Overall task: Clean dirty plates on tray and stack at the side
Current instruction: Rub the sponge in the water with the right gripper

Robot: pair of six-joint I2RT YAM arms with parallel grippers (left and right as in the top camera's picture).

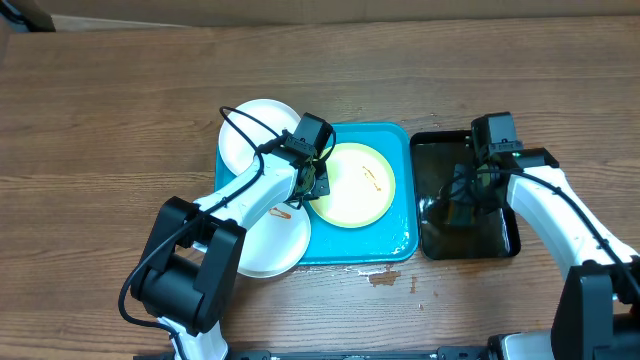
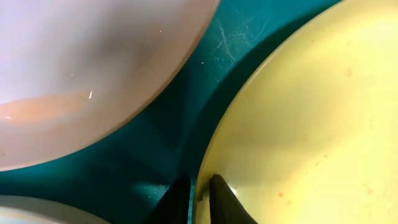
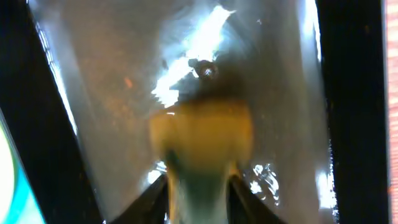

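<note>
The turquoise tray (image 1: 395, 245) holds the pale plate with the yellow-green rim (image 1: 358, 185), which has small orange smears. One white plate (image 1: 255, 135) overlaps the tray's far left corner. Another white plate (image 1: 275, 245) with an orange smear overlaps its near left corner. My left gripper (image 1: 318, 185) is shut on the left rim of the yellow-green plate (image 2: 311, 124), one finger on each side (image 2: 199, 199). A white plate (image 2: 81, 68) lies close beside it. My right gripper (image 1: 465, 205) is partly open around a yellow sponge (image 3: 202, 143) down in the black tray.
The narrow black tray (image 1: 505, 240) stands right of the turquoise tray and holds shallow water (image 3: 205, 37). A small brown stain (image 1: 385, 278) marks the wooden table in front of the turquoise tray.
</note>
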